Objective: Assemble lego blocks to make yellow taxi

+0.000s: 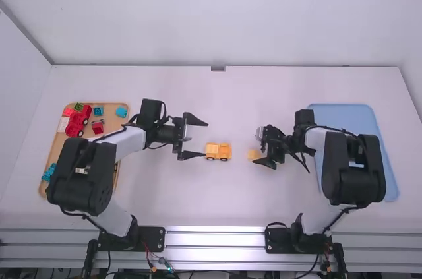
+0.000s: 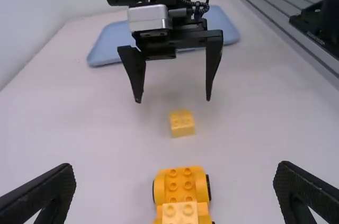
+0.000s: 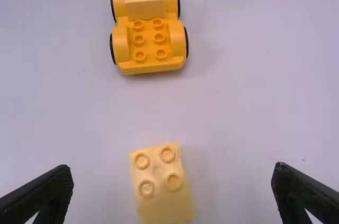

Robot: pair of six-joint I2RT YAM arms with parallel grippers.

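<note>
"Yellow toy taxi with black wheels (image 3: 148,49), is it finished? Please begin from the pincers."

"Right gripper (image 2: 173,100) has its two fingers wide apart, with nothing between them that it grips. It is above a loose pale-yellow plastic block with round studs (image 3: 159,173), which lies on the white table (image 1: 231,206). Left gripper (image 1: 205,139) is also spread wide and empty, just beside the taxi."

"So where is the taxi exactly?"

"It stands upright on the table, between the two grippers. The loose block is near it, on the side of the right arm, but they do not touch."

"And how much is done, in your opinion?"

"More than half, I would judge. One pale-yellow studded block (image 3: 144,4) already sits on the orange-yellow wheeled base (image 3: 151,64). The loose one is not yet joined. I suppose it must be picked up and pressed on; on which studs, I cannot tell."

"What is farther away?"

"At the left, a wooden tray (image 1: 56,150) with a red toy truck (image 1: 79,119) and some coloured blocks, which probably are not needed. At the right, a light-blue plastic tray (image 1: 343,115), maybe for the finished taxi."
</note>
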